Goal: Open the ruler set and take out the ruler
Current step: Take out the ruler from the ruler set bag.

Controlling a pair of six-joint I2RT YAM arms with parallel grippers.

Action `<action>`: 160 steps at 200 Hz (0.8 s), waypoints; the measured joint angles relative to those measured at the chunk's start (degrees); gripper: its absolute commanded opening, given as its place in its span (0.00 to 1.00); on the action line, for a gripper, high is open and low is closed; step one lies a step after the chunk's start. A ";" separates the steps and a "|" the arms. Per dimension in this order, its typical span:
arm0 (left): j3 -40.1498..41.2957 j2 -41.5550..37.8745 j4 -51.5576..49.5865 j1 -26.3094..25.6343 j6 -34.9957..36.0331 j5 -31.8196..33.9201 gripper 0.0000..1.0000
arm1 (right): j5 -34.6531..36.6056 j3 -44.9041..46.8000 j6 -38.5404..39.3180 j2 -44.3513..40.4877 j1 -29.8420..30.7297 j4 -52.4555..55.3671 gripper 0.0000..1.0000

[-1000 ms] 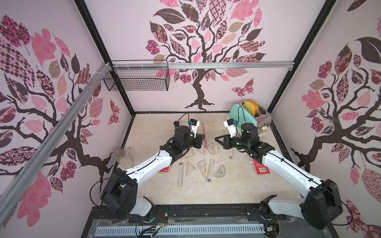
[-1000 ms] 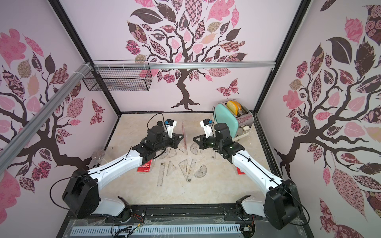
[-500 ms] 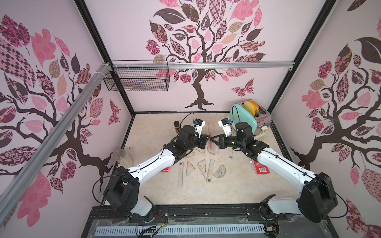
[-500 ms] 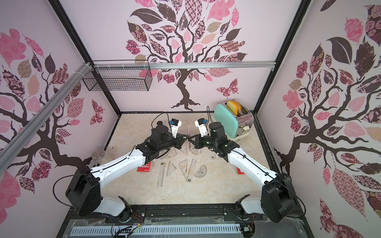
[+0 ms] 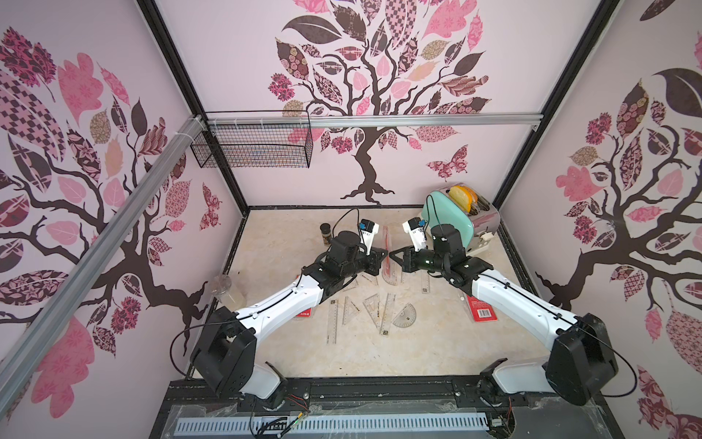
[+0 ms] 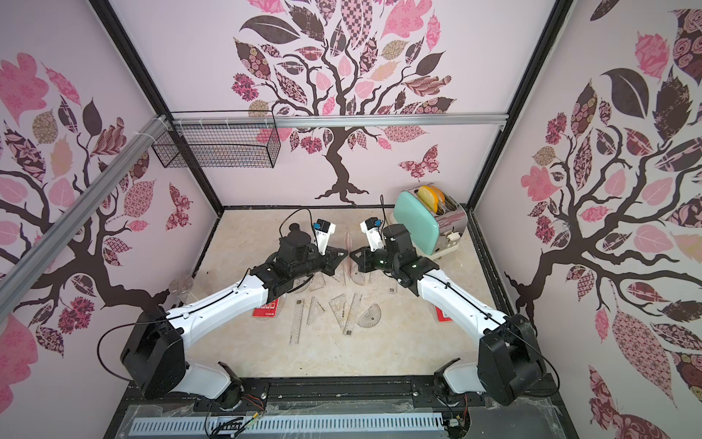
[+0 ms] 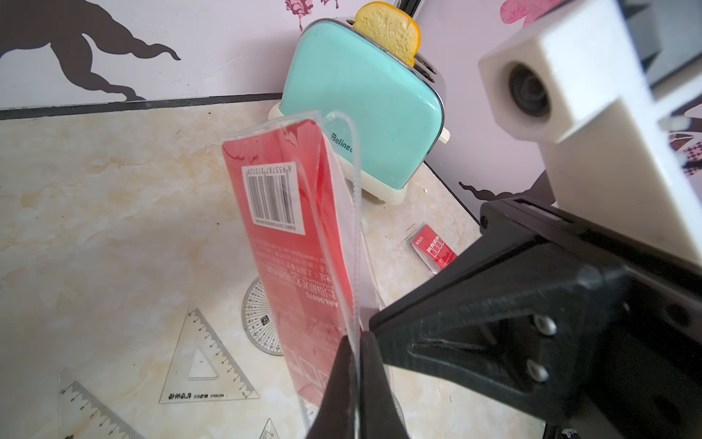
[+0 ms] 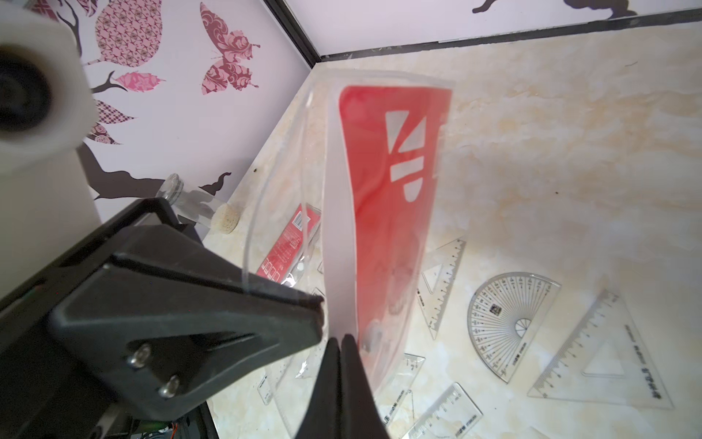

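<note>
The left pincer (image 5: 384, 254) and right pincer (image 5: 392, 254) meet tip to tip above the far middle of the tabletop (image 5: 380, 357). Only the left is clamped tight on the ruler set (image 7: 288, 235), which is held on edge between them, clear of the surface. In both top views it shows as a thin red line. The left pincer nips the clear sleeve from its own side, and the film bows away from the red card inside. Loose rulers (image 5: 332, 321) lie below, nearer. A toaster (image 5: 452, 222) stands far right.
</note>
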State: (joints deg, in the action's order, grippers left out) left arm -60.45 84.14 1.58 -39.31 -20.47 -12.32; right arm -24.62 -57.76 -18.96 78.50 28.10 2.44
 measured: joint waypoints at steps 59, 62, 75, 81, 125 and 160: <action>0.00 -1.07 -0.02 -0.20 0.02 -0.48 0.00 | 2.03 -0.52 1.18 0.13 0.02 1.68 0.00; 0.00 -1.07 -0.02 -0.24 0.02 -0.48 0.00 | 2.08 -0.61 1.22 0.20 0.02 1.81 0.00; 0.00 -1.07 0.02 -0.42 0.02 -0.59 0.00 | 2.10 -1.33 1.38 0.81 0.07 2.47 0.00; -0.02 -1.07 0.00 -0.50 0.04 -0.63 0.00 | 2.08 -1.64 1.42 1.09 0.17 2.69 0.00; -0.44 -1.07 0.37 -1.14 0.17 -0.94 0.00 | 3.02 -3.41 2.38 2.80 1.75 4.44 0.24; -0.57 -1.18 0.87 -1.38 0.11 -1.05 0.00 | 5.79 -4.50 2.69 3.50 2.86 6.34 0.34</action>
State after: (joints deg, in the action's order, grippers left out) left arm -61.01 82.96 2.46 -40.69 -20.36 -13.37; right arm -18.83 -62.26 -16.27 82.00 30.96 8.78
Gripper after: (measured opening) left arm 0.049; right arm 0.324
